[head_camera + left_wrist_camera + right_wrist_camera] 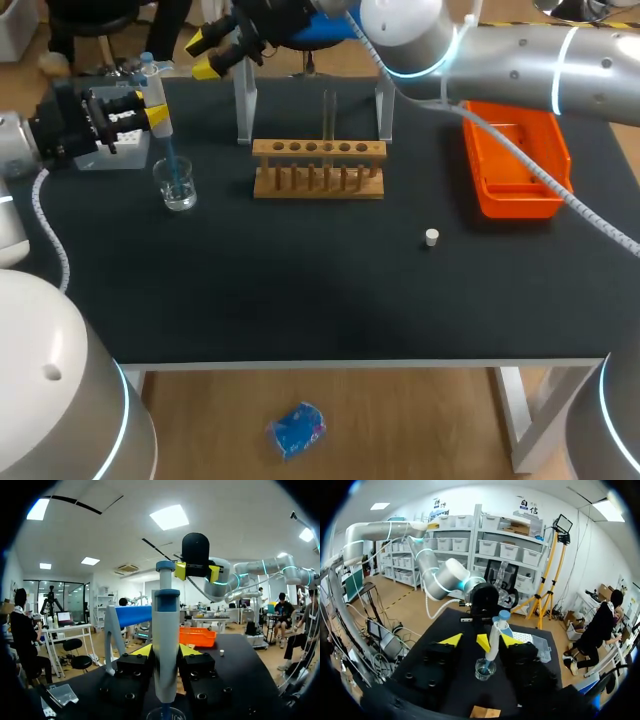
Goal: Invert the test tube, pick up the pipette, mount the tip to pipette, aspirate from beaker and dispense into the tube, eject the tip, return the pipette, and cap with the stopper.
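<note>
Left gripper clamped the pipette, tip in the beaker; right gripper hung with fingers wide apart.

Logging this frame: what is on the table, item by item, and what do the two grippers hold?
pipette: 1, white and blue, upright in the left gripper, tip down in the beaker
beaker: 1, clear glass, left part of the table
rack: 1, wooden, middle, far half
test tube: 1, clear, upright in the rack
stopper: 1, white, on bare table right of the rack
tray: 1, orange, right side
box: 1, clear, far left
stand: 1, white uprights, behind the rack
left gripper: shut on the pipette
right gripper: open, over the far edge
</note>
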